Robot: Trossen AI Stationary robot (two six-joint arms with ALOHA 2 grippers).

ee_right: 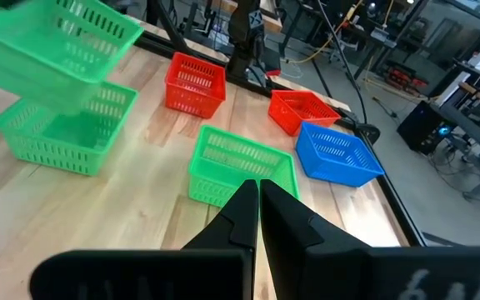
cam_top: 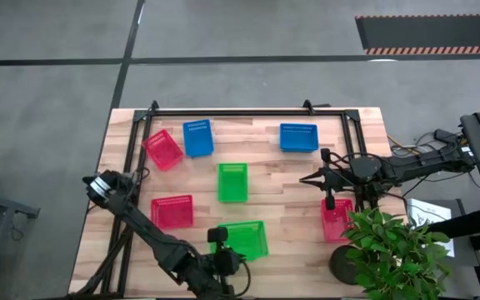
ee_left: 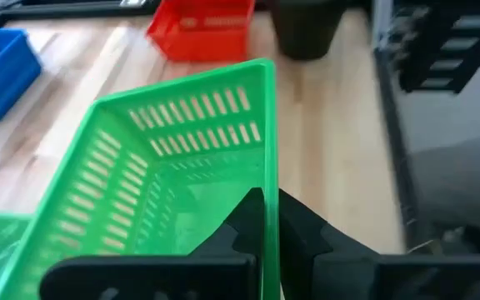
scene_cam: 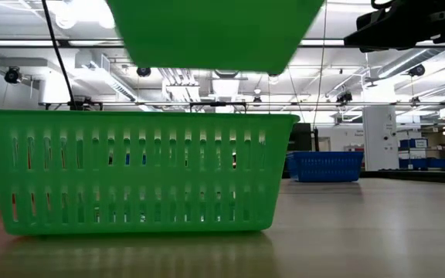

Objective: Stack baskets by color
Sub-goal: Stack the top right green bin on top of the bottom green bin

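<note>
Right now my left gripper (ee_left: 265, 218) is clamped on the rim of a green basket (cam_top: 244, 237), holding it lifted, mouth up, above a second green basket (scene_cam: 137, 174) at the table's near edge, long axis across the table. A third green basket (cam_top: 232, 182) stands mid-table, long axis running away from me. My right gripper (cam_top: 330, 200) hangs closed and empty above a red basket (cam_top: 337, 219) near the right edge, beside a potted plant (cam_top: 390, 250). Bare wood (cam_top: 286, 187) lies between the arms.
</note>
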